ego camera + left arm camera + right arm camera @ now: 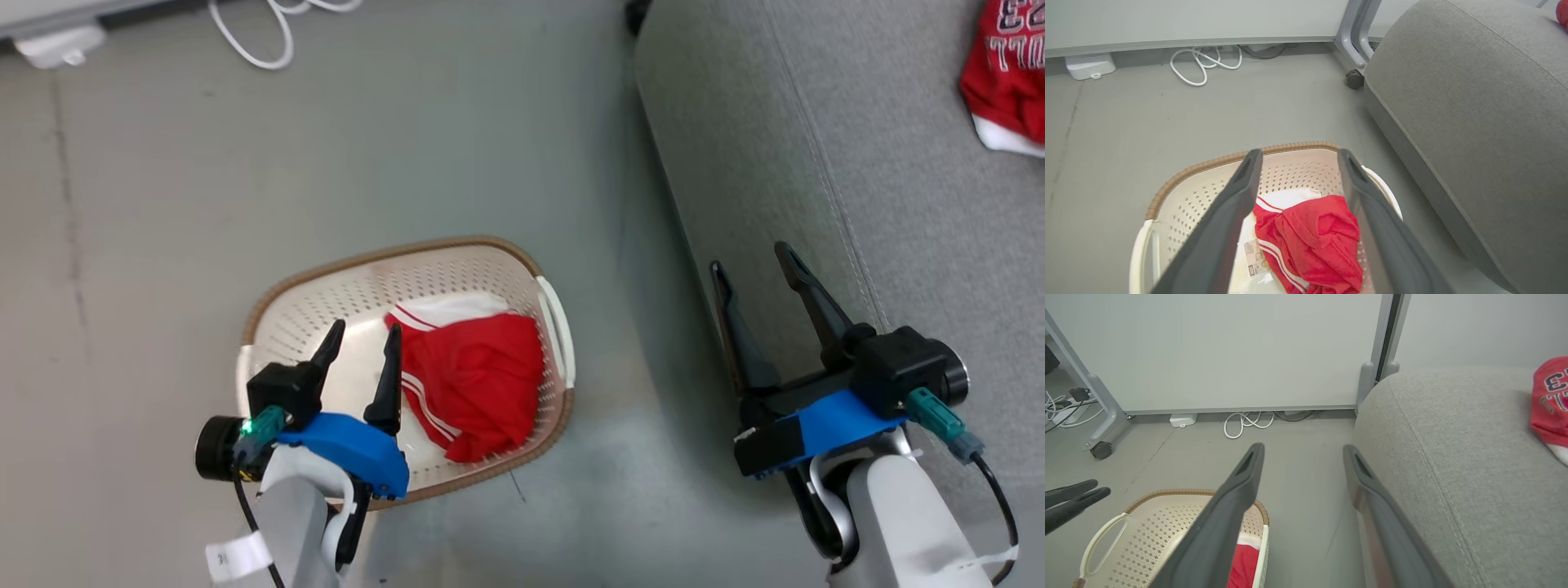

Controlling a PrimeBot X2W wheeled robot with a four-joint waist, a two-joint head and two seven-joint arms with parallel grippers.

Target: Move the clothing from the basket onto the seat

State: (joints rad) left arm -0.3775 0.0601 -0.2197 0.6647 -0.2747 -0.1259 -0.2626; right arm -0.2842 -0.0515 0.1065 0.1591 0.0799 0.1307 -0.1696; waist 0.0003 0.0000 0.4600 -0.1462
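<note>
Clothing is split between two spots. The striped garment [482, 384], red with white side stripes, lies crumpled in the right half of the basket [326, 298]. The lettered garment [1008, 73], red with white trim, lies on the seat [816, 163] towards its far right, well apart from the basket. The basket stands on the floor [408, 122] near the seat's side, with a strip of floor between them, and a sticker [1255, 257] shows inside it just beside the striped garment. My left gripper [367, 327] hangs over the basket's left half, its fingers [1241, 196] spread moderately wide with nothing gripped. In the left wrist view the striped garment lies beyond and between them. In the head view one finger overlaps the garment's striped edge, but I cannot tell whether it touches the cloth. My right gripper [750, 256] sits over the seat's near edge, its fingers [1241, 486] parted about as wide and holding nothing. Further out, a white cable [261, 41] loops on the floor at the foot of a pale panel [1249, 355], and a caster [1354, 79] stands by the seat's corner.
</note>
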